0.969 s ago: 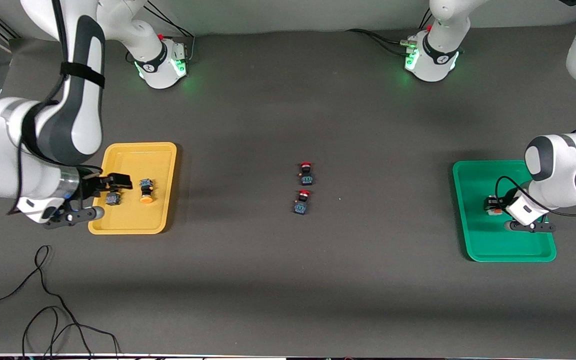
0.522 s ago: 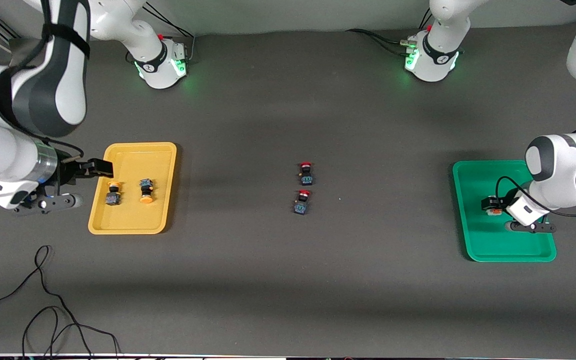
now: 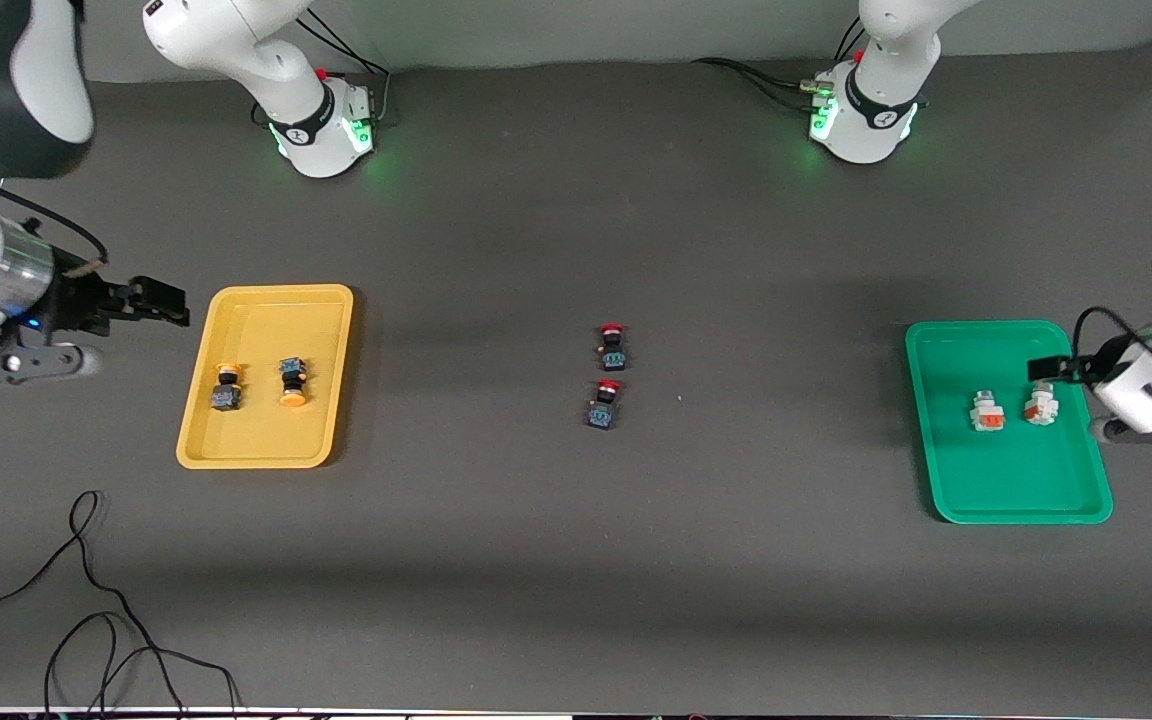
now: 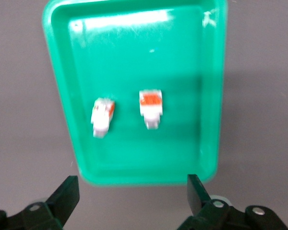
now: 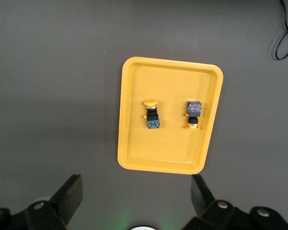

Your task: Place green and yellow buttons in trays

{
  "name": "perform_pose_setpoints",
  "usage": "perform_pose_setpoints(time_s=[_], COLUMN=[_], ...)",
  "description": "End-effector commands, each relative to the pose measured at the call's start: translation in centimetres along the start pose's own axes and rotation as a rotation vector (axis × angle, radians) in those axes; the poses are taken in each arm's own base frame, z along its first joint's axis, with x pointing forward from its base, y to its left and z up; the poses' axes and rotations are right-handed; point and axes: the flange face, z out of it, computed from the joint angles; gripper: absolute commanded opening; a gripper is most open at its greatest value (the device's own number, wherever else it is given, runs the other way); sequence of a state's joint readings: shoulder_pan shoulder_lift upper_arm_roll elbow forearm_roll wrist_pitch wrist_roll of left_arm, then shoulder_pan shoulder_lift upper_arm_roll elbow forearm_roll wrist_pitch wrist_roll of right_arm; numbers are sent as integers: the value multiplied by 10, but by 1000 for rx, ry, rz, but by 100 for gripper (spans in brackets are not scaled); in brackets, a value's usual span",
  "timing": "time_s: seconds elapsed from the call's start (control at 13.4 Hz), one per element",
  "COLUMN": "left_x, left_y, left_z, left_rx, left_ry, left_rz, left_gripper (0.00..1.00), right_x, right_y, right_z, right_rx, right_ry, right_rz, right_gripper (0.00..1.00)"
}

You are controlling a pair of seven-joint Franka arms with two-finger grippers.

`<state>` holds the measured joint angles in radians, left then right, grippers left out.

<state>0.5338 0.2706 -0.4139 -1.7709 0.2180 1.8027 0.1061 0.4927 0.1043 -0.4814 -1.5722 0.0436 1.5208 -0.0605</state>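
Note:
The green tray lies toward the left arm's end of the table with two white-bodied buttons with orange patches lying loose in it. The left wrist view shows the same tray and both buttons. My left gripper hangs open and empty just off that tray's rim. The yellow tray holds two dark buttons with orange-yellow caps. My right gripper is open and empty, up beside the yellow tray.
Two dark-bodied switches with red caps lie mid-table, one nearer the front camera than the other. Loose black cables trail on the table nearer the front camera than the yellow tray. The arm bases stand along the table's back edge.
My left gripper opened, let go of a white button in the green tray and drew away off its rim. My right arm withdrew from over the yellow tray.

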Motion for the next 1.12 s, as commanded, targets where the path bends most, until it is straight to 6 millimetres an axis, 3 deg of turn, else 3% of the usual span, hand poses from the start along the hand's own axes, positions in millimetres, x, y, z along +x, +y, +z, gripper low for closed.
perform_pose_setpoints(time_s=[0.0,0.15,0.3,0.52,1.04], left_x=[-24,-43,-51,-48,-50], left_y=[3,6,27,48,62], left_z=[-84,-146,-184,-187,-184], left_rx=[-57,-79,-69,-63,-64], left_ry=[-46,-65,-46,-44,-77], left_rz=[-13,-12,5,52,71], left_gripper=[100,100,100,100,100], right_x=[-23,-30,-33,-35,-36], right_y=[21,40,46,45,39], right_z=[-10,-17,-22,-28,-36], right_rx=[11,20,21,10,-16], right_ry=[17,31,41,54,66], right_rz=[43,76,87,89,106], right_gripper=[100,100,100,100,100])
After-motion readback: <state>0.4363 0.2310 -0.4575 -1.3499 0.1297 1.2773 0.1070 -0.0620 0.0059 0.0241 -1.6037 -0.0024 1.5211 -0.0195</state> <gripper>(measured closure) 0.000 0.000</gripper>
